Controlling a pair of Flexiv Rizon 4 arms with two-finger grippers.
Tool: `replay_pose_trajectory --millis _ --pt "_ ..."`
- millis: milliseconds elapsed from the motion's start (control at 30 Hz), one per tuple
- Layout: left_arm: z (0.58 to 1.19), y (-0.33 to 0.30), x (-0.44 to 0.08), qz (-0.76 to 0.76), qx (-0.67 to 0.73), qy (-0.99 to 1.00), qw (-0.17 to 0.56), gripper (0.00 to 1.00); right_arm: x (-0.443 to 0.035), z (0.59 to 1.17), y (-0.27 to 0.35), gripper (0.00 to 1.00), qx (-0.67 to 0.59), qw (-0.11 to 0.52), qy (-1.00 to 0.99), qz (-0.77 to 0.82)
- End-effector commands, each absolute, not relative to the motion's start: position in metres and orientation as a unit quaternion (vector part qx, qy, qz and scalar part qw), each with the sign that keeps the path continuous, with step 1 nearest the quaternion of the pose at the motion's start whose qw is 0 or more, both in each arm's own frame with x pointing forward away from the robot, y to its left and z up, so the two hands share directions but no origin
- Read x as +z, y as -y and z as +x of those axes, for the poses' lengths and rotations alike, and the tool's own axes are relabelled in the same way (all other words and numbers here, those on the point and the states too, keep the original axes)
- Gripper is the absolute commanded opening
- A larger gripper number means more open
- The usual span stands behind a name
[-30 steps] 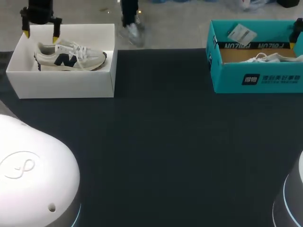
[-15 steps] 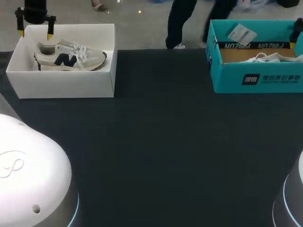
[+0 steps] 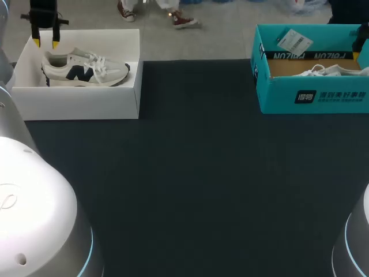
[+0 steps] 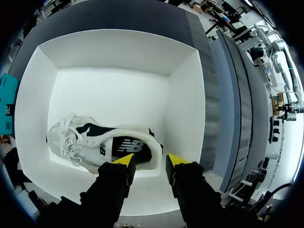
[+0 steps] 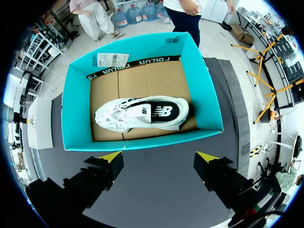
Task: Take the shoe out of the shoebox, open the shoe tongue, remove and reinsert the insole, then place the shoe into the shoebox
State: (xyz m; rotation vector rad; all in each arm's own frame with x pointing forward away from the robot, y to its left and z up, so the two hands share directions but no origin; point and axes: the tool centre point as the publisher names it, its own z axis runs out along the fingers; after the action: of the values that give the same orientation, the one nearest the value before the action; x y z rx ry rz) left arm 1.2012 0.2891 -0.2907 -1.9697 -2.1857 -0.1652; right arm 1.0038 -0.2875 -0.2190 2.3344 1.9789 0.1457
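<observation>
Narrowed since a second ago, the left gripper (image 3: 45,41) hangs released and empty over the heel of the shoe (image 3: 85,67) in the white shoebox (image 3: 81,101) at 10 o'clock (toe toward 3). At 2 o'clock, the right gripper (image 5: 158,156) is spread wide and empty short of the teal box (image 5: 142,141).

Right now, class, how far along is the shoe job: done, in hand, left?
Done: nothing visible. The grey shoe lies in the white shoebox, the white shoe in the teal shoebox. In hand: the left gripper hangs open over the grey shoe's heel; the right gripper is open, short of the teal shoebox. Left: lifting out, tongue, insole, returning.
</observation>
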Motion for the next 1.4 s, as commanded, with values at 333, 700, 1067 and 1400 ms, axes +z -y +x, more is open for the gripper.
replay_pose_trajectory --millis 333,700,1067,1400 --pt "1.197 -0.309 -0.311 -0.710 -0.040 0.699 0.081 0.38 -0.219 1.004 0.288 1.00 0.048 0.039 -0.646 0.761" --pt "1.198 -0.308 -0.328 -0.715 -0.029 0.695 0.071 0.44 -0.219 1.004 0.288 1.00 0.048 0.039 -0.646 0.761" --pt "1.216 -0.308 -0.347 -0.699 -0.023 0.712 0.060 0.67 -0.219 1.004 0.288 1.00 0.048 0.039 -0.646 0.761" --pt "1.220 -0.314 -0.362 -0.699 -0.020 0.713 0.060 0.58 -0.219 1.004 0.288 1.00 0.048 0.039 -0.646 0.761"
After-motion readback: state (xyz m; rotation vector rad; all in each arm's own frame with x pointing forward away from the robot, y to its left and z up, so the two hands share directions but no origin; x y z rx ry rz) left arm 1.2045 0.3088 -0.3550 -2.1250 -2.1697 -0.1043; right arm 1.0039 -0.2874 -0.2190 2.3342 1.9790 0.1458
